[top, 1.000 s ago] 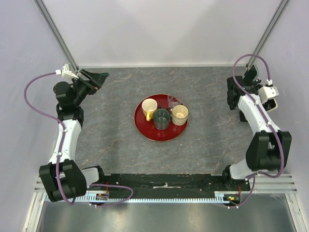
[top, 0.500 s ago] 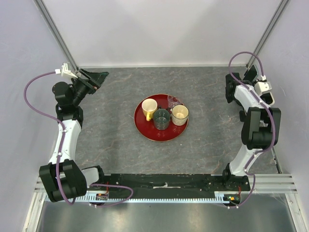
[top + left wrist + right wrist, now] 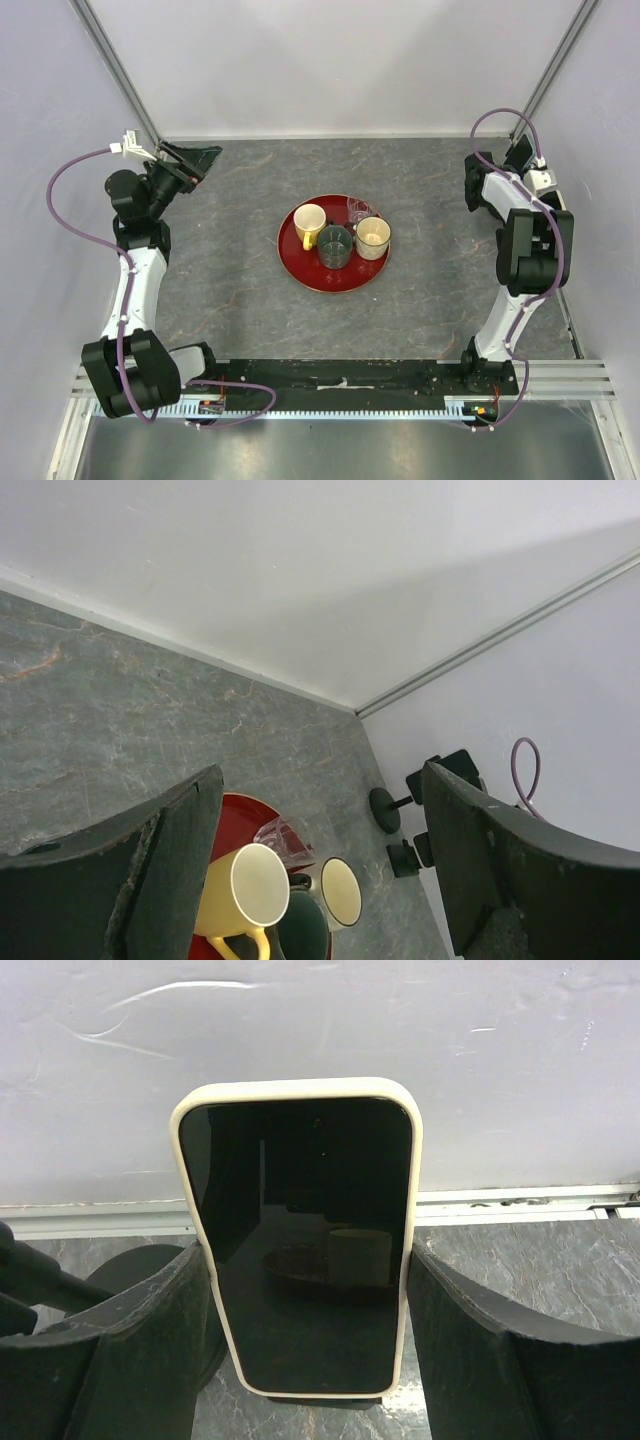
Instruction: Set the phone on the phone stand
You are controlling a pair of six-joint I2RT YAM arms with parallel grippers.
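While the right tool (image 3: pixel 310 1255) hangs at the far right corner of the worktop (image 3: pixel 250 300), its fingers press on both long edges of the phone (image 3: pixel 300 1210), which is upright with its screen to the wrist camera. The round foot of the stand (image 3: pixel 140 1272) shows just beside it, low left; whether the phone's lower edge sits on it I cannot tell. Left tool (image 3: pixel 320 775) gapes wide, empty. Judgement: phone stiff, light, glass front slick and fragile (case rim grips better), so hold the cased edges, mid-height.

Your cream-cased black phone (image 3: pixel 300 1245) shows a glossy, mirror-like screen; the grey marbled tabletop (image 3: pixel 430 290) looks matt, the round red tray (image 3: pixel 300 268) shiny.
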